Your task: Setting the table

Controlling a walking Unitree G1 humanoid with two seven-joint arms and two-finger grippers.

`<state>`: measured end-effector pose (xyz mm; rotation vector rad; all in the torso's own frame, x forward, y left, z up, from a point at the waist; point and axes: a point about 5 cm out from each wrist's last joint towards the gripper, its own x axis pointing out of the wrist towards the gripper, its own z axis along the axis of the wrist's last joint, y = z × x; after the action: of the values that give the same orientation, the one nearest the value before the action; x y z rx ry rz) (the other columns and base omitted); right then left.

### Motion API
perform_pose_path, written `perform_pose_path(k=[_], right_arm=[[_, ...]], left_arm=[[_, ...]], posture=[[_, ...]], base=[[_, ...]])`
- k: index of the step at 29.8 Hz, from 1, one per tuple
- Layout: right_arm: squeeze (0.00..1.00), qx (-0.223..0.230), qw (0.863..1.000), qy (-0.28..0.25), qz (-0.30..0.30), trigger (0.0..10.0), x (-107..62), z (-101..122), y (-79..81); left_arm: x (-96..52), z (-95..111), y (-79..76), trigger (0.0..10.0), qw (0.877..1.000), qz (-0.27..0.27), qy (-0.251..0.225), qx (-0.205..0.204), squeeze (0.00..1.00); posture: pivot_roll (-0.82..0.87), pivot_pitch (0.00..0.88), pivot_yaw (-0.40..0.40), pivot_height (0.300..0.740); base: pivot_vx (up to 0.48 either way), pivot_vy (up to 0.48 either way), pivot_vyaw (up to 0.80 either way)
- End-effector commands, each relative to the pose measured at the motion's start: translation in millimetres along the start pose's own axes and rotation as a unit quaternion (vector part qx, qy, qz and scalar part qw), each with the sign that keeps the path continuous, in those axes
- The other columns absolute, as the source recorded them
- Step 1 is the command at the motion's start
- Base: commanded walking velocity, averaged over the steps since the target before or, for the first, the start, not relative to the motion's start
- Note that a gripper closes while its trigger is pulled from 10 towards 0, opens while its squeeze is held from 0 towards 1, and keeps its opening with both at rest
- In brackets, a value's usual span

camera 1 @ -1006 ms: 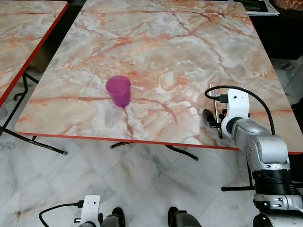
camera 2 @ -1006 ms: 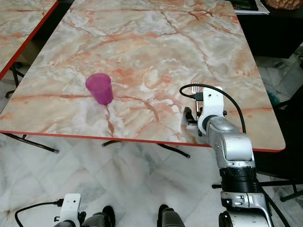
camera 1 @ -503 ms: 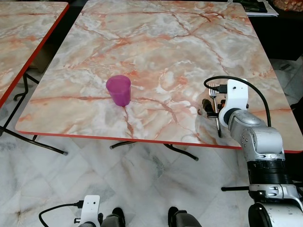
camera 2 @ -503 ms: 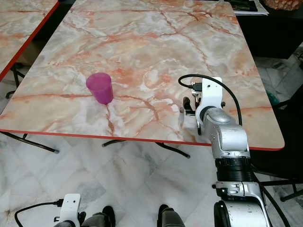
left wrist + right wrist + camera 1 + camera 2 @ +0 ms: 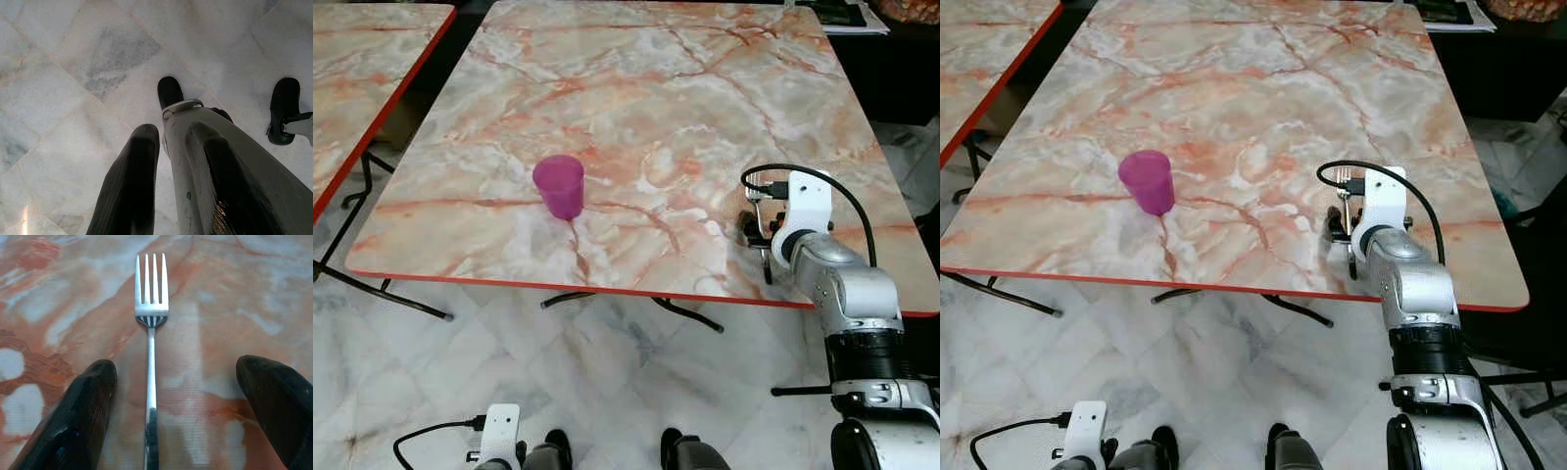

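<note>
1. Since a second ago the right gripper [image 5: 171, 406] has moved slightly over the fork [image 5: 150, 333]: in the eye views its wrist sits slightly farther up the table [image 5: 636, 88] than before, after a small shift at the half-second mark. The pink cup [image 5: 559, 186] has not moved.
2. The fork lies flat on the marble near the table's near right edge, at about 4 o'clock from the cup and well apart from it.
3. Its long axis runs away from the robot, tines toward 12 o'clock, handle toward 6 o'clock.
4. The right gripper's fingers [image 5: 78, 421] are spread wide, one on each side of the handle, neither touching it.
5. The left gripper [image 5: 166, 147] hangs idle over the tiled floor [image 5: 58, 73], its fingers slightly apart, holding nothing.
</note>
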<state>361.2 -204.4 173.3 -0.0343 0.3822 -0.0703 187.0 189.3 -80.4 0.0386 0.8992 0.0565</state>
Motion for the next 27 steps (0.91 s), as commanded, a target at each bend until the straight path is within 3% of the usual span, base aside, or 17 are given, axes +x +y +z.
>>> perform_pose_path(k=[1, 13, 27], right_arm=[[0.00, 0.002, 1.000, -0.004, -0.008, 10.0, 1.5, 2.8, -3.6], [0.00, 0.027, 0.999, -0.024, -0.002, 10.0, 7.3, 5.7, 2.5], [0.00, 0.019, 1.000, -0.013, 0.007, 10.0, 11.1, -2.6, 6.4]], left_arm=[[-6.2, -30.5, -8.8, 10.0, 0.998, -0.018, 0.058, -0.008, 0.00], [-6.3, -30.9, -8.5, 10.0, 0.998, -0.017, 0.058, -0.009, 0.00], [-6.5, -31.5, -8.4, 10.0, 0.998, -0.018, 0.060, -0.009, 0.00]], posture=[[-0.12, 0.259, -0.024, 0.740], [-0.11, 0.263, -0.023, 0.740], [-0.11, 0.263, -0.023, 0.740]], base=[[0.000, 0.000, 0.00], [0.000, 0.000, 0.00], [0.000, 0.000, 0.00]])
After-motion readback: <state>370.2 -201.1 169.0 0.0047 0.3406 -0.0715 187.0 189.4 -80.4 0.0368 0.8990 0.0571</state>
